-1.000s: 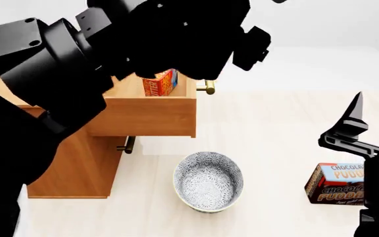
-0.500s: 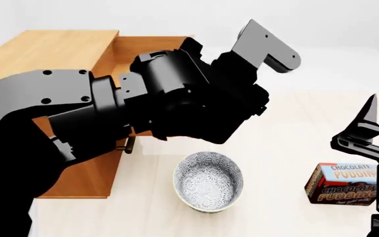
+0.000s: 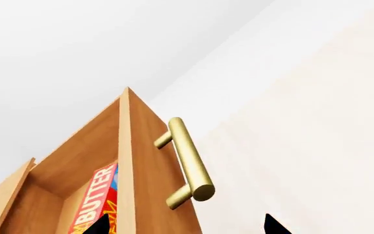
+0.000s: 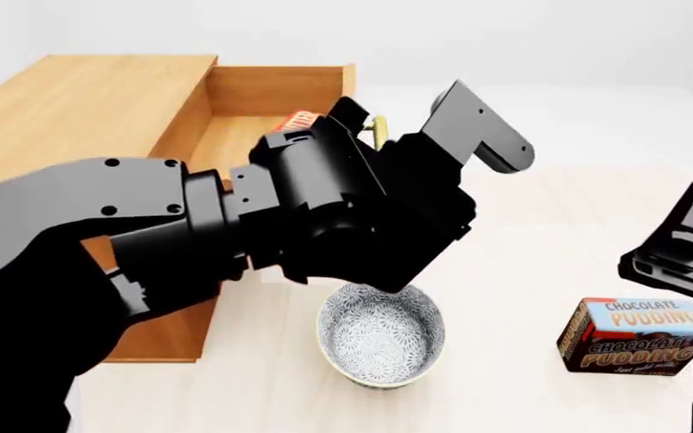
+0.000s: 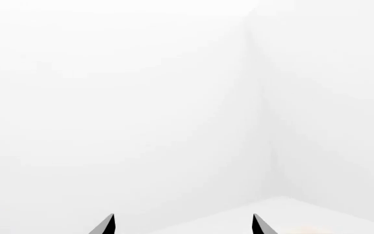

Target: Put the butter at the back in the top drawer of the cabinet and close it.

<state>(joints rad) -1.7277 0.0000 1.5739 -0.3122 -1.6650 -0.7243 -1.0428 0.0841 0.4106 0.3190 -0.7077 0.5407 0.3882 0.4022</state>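
standing inside the open top drawer [image 3: 135,165], butter [image 3: 99,200]; left claw [image 3: 183,225] spread, empty, beside handle [image 3: 188,158].

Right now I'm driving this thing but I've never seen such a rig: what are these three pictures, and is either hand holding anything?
It is a simulated two-armed robot. One picture looks down from its head; the other two come from cameras near each hand. In the head view the big black left arm covers much of the open top drawer of the cabinet. The left wrist view shows the drawer's brass handle and the butter standing inside. The left hand is open, holding nothing. The right hand is open too, facing blank white. On the table sit a bowl and a pudding box.
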